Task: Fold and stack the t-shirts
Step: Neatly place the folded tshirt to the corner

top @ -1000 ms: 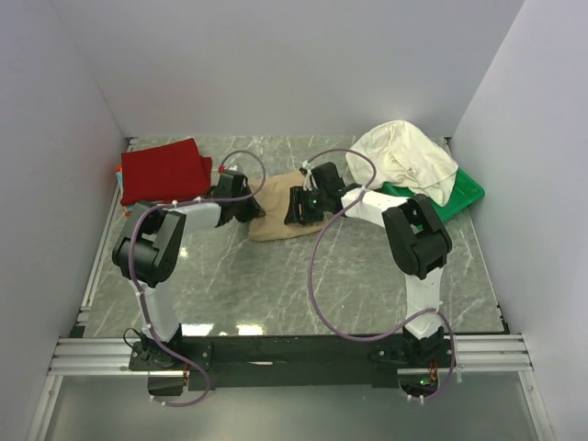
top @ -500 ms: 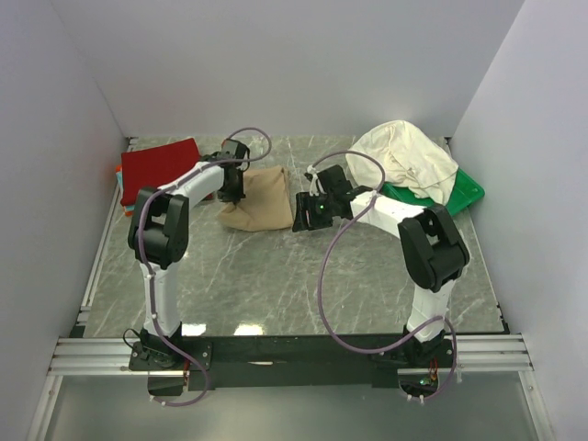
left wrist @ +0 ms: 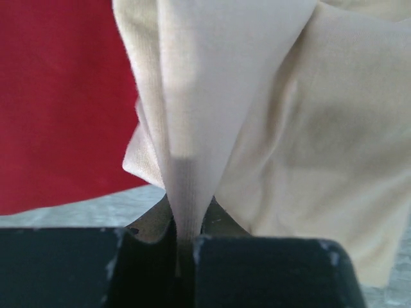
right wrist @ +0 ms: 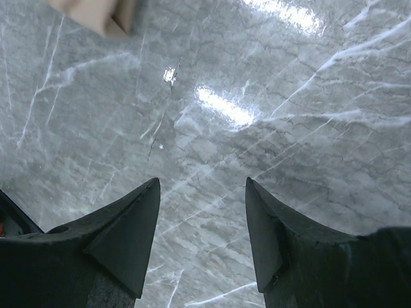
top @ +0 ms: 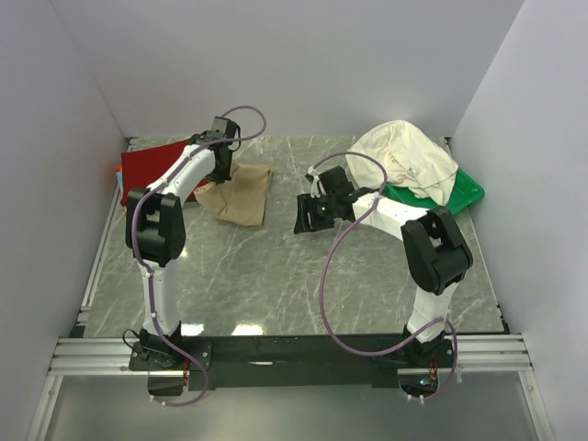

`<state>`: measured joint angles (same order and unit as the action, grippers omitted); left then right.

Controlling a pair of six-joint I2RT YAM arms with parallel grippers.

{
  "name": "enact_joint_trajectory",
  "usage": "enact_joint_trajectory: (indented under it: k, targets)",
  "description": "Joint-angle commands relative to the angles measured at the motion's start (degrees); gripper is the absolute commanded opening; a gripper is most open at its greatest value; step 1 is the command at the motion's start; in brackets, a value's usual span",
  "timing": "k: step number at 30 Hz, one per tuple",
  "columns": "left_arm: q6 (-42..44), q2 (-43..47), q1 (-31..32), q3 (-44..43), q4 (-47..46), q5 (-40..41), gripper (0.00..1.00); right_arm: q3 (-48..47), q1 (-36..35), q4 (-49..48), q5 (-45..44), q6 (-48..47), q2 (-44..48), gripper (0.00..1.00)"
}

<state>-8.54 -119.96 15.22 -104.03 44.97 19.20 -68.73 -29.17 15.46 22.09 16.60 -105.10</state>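
The left gripper point(left wrist: 185, 242) is clenched on a pinched fold of the tan-beige t-shirt point(left wrist: 302, 128), and the cloth fans out from the jaws across the wrist view. The rest of the shirt drapes onto the marble table point(top: 276, 276) in the upper left of the overhead view. Just beside it, further left, the deep red t-shirt point(top: 152, 173) lies flat by the table's left edge. The right gripper point(right wrist: 202, 186) hangs released over bare marble near centre, with nothing between its fingers. At upper right the cream-white t-shirt point(top: 404, 156) is heaped over a green tray point(top: 467, 195).
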Motion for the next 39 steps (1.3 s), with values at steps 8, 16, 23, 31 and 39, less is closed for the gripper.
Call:
enact_joint_trajectory:
  k: [8, 16, 23, 31, 39]
  targets:
    - [4.67, 2.01, -3.09, -9.43, 0.73, 5.58, 0.0, 1.4, -0.01, -0.96, 0.5, -0.96, 4.29, 0.63]
    - [5.2, 1.66, -6.25, -16.99, 2.4, 5.41, 0.0, 2.11, -0.1, -1.49, 0.85, -0.87, 4.73, 0.63]
    - [4.84, 3.07, -9.07, -19.02, 4.07, 2.51, 0.0, 2.28, -0.1, -1.66, 1.29, -0.78, 4.55, 0.63]
    - [4.93, 3.68, -12.67, -22.09, 6.35, 1.37, 0.0, 2.81, -0.01, -2.28, 2.08, -0.34, 4.99, 0.63]
    - [5.46, 3.77, -16.53, -21.57, 5.57, -1.88, 0.0, 3.16, -0.01, -2.28, 2.44, -0.52, 5.52, 0.63]
